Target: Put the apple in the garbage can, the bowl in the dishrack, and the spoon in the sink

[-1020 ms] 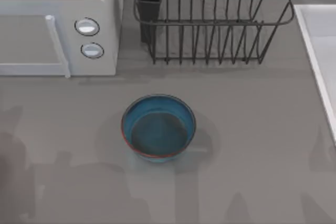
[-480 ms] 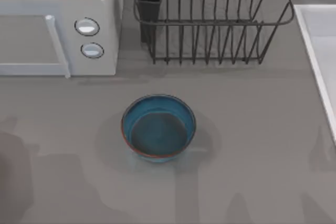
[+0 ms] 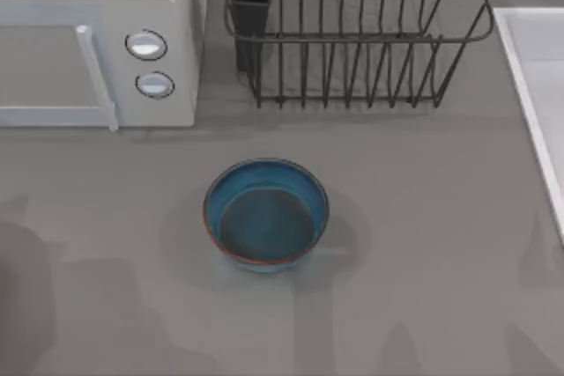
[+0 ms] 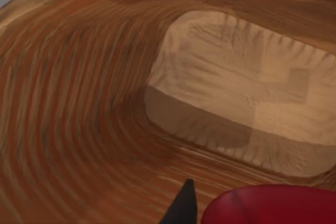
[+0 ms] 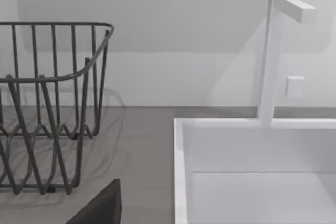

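One glossy red apple point(image 4: 268, 204), seemingly in the left hand's grip, hangs over a wooden garbage can point(image 4: 79, 129).

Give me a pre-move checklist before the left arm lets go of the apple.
1. Apple at the left gripper, over the wooden container: ok.
2. Container's pale floor bare below: ok.
3. Left gripper's hold on the apple: cannot tell, one dark fingertip shows beside it.
4. Bowl upright on the table, not yet in the dishrack: ok for later.
5. Sink basin bare, right gripper near it: ok.
6. Spoon's position: cannot tell.
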Robot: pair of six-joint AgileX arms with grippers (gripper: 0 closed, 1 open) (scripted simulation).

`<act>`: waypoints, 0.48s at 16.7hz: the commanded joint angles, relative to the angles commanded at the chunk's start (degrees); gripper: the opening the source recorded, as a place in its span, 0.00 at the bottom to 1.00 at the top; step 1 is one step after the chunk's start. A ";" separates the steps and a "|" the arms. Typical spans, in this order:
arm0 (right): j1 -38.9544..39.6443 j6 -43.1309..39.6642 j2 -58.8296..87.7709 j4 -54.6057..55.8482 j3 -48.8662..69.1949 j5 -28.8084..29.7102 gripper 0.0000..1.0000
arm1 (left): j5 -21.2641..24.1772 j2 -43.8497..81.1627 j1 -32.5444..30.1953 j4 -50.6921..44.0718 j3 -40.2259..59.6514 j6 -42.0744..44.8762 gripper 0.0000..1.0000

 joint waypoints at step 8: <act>0.00 0.00 0.00 0.00 0.00 0.00 1.00 | 0.00 0.00 0.00 0.00 0.00 0.00 0.98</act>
